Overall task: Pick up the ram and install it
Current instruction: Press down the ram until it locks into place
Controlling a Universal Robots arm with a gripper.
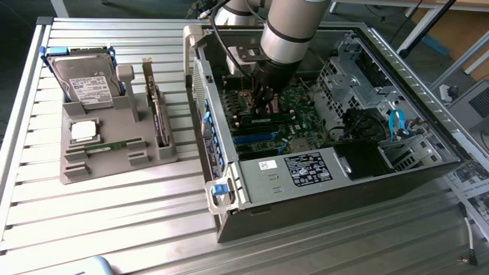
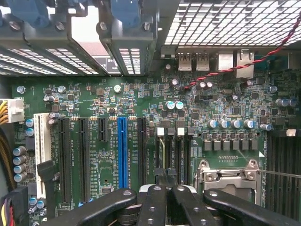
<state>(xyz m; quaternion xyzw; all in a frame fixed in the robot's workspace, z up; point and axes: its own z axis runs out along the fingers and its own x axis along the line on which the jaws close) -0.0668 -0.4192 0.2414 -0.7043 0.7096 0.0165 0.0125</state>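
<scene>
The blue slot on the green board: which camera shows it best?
The wrist view: the blue slot stands close, running its full length between black slots. In the exterior view it is a short blue strip inside the computer case.

Arm (image 1: 290, 28) points down, claw (image 1: 265, 103) closed.

Grey tubular arm (image 1: 294, 26) with black band; black cable; black riveted gripper (image 2: 164, 181) linkages

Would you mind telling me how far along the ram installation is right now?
Done: the black tool is shut and down inside the open grey computer case, over the memory slots of the green motherboard. In hand: I cannot tell whether it grips a stick. Left: a thin green circuit-board stick lies in the grey tray; no seating shows.
</scene>
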